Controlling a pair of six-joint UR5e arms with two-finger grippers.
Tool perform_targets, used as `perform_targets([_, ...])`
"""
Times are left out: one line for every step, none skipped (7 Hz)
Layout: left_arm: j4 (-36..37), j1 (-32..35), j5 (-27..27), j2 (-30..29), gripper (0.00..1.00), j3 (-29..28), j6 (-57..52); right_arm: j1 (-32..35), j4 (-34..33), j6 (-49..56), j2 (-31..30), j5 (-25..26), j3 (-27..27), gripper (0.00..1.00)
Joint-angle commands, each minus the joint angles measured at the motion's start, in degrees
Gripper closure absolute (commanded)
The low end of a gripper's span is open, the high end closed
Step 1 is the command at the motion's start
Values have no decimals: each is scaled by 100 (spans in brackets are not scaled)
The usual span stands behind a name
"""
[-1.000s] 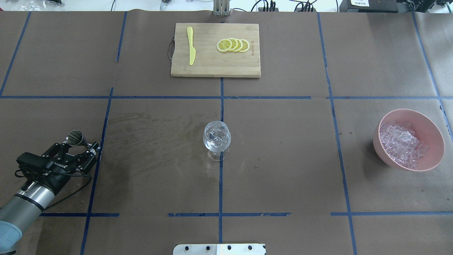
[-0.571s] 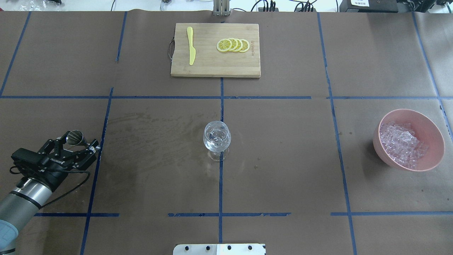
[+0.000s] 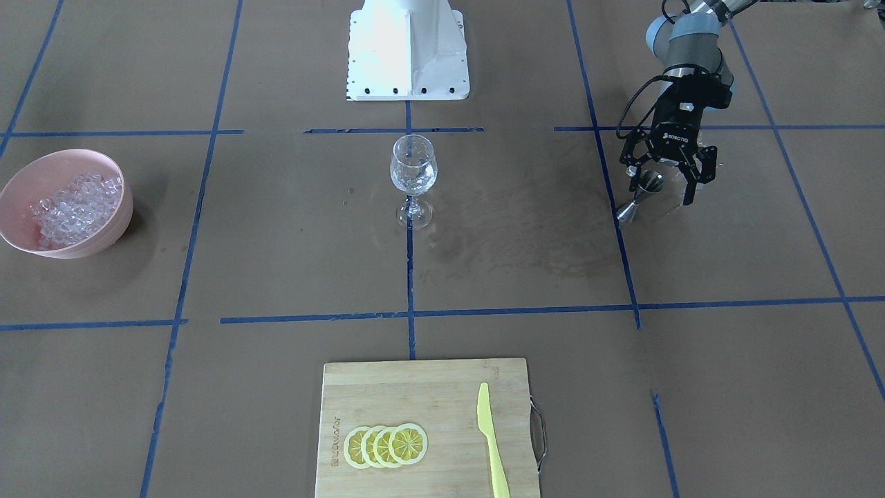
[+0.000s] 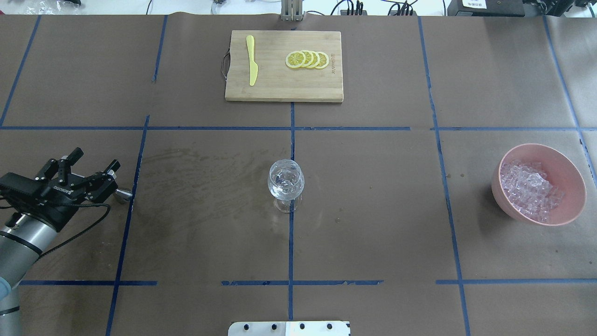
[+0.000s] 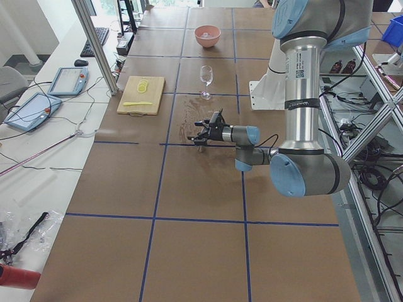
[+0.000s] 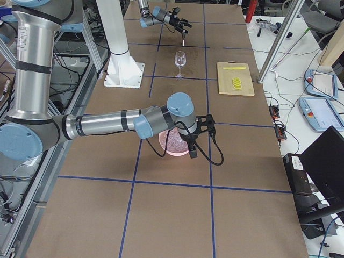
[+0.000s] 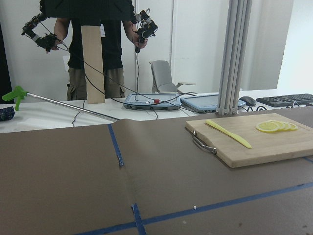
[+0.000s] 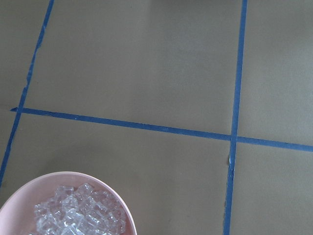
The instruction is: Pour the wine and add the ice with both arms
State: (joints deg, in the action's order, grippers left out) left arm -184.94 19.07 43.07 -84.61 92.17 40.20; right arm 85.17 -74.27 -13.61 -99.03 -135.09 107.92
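Observation:
A clear stemmed wine glass point(image 4: 285, 182) point(image 3: 413, 169) stands at the table's middle. The ice point(image 4: 529, 189) point(image 3: 72, 207) point(image 8: 80, 213) is heaped in a pink bowl point(image 4: 573, 168) point(image 3: 21, 166) on the right. My left gripper point(image 4: 95, 157) point(image 3: 660, 194) hangs open at the left. A small metal jigger point(image 3: 639, 197) point(image 4: 122, 195) stands free on the table below its spread fingers. My right gripper point(image 6: 192, 148) hovers over the bowl's near edge, open.
At the far middle lies a wooden cutting board point(image 4: 283, 88) with lemon slices point(image 4: 308, 59) and a yellow knife point(image 4: 252, 60). The white pedestal base point(image 3: 408, 48) stands in front of the glass. A person point(image 7: 93, 44) stands beyond the table's far edge.
The left gripper was shut on the jigger; it has opened, let go and drawn back to the left, leaving the jigger standing on the table.

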Motion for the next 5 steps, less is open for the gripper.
perform_targets([89,1197,1337,-38,0,20,-528,0,0,-1,6,0,1,0])
perform_targets([560,2022,2476,-91,0,29,-714,-9,0,-1,6,0,1,0])
perform_targets([1287,2831,3575,-369,0,20,-881,0,0,-1,6,0,1,0])
perform_targets([2208,3535,4525,-677,0,20,-1161,0,0,-10,6,-9,9,0])
perform_targets([2939,4151,5092,-749,0,55,-1442,-9,0,-10,6,-9,10,0])
